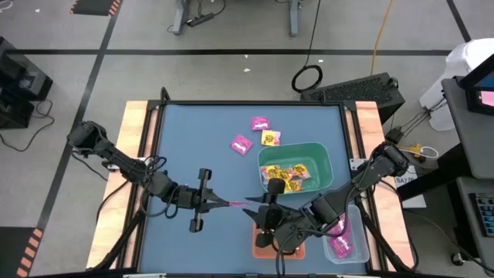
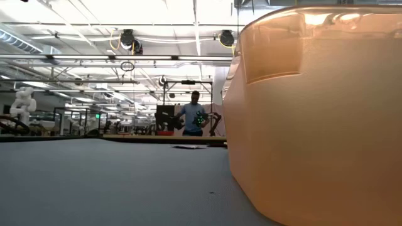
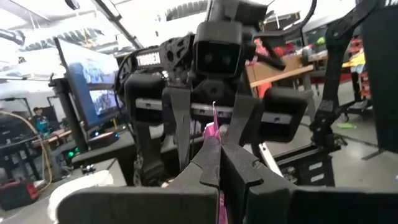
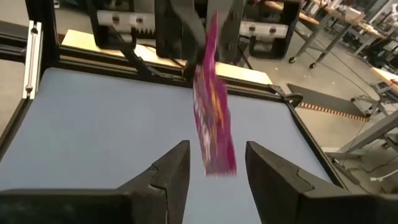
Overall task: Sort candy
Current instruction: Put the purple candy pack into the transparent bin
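Held between the two arms above the blue counter [image 1: 185,154], a magenta-purple wrapped candy packet [image 4: 211,118] is pinched by one edge in the left gripper [image 3: 214,152], whose jaws are closed on it, and it sticks out roughly level toward the right gripper. The right gripper [image 4: 211,171] faces it head-on with jaws spread apart, one finger on each side of the packet's free end; the packet sits just ahead of the gap, not yet between the pads as far as the right wrist view shows. That is the relation the handover appears to turn on: the packet lies straight ahead of the right jaws, edge-on, so a short advance should bring its free end into the opening. In the high view the left gripper [image 1: 231,204] and right gripper [image 1: 262,208] meet nose to nose near the counter's front middle, the packet only a thin pink sliver [image 1: 239,204] between them. The packet looks thin, glossy and limp, magenta with yellow-orange print, crinkled and likely to sway or fold. Elsewhere, a green plastic bin [image 1: 320,150] holds yellow packets [image 1: 289,176], a clear plastic bin [image 1: 356,232] holds magenta ones [image 1: 341,243], and three loose packets [image 1: 260,123] lie on the counter behind the green bin.
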`<move>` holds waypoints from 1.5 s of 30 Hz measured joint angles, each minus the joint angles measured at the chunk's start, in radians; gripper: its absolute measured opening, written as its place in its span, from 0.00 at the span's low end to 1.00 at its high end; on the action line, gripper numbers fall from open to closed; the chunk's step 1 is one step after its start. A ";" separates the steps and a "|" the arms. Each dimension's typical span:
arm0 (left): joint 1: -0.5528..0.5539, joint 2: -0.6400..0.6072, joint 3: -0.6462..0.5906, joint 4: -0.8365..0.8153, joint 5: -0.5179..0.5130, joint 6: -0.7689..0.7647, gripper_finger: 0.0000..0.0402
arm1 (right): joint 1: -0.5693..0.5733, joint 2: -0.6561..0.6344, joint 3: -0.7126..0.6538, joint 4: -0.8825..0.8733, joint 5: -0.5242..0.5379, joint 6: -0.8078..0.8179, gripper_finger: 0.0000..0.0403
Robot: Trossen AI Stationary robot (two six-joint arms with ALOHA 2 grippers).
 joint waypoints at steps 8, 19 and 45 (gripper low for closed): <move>0.017 0.000 0.000 -0.030 0.000 -0.001 0.00 | -0.024 0.001 0.000 0.024 -0.056 -0.017 0.21; 0.017 0.000 0.000 -0.039 -0.053 -0.034 0.05 | -0.024 -0.002 0.000 -0.026 -0.069 -0.019 0.01; 0.085 0.000 0.000 -0.244 -0.410 -0.312 0.53 | 0.210 -0.160 0.001 -1.102 -0.755 1.051 0.00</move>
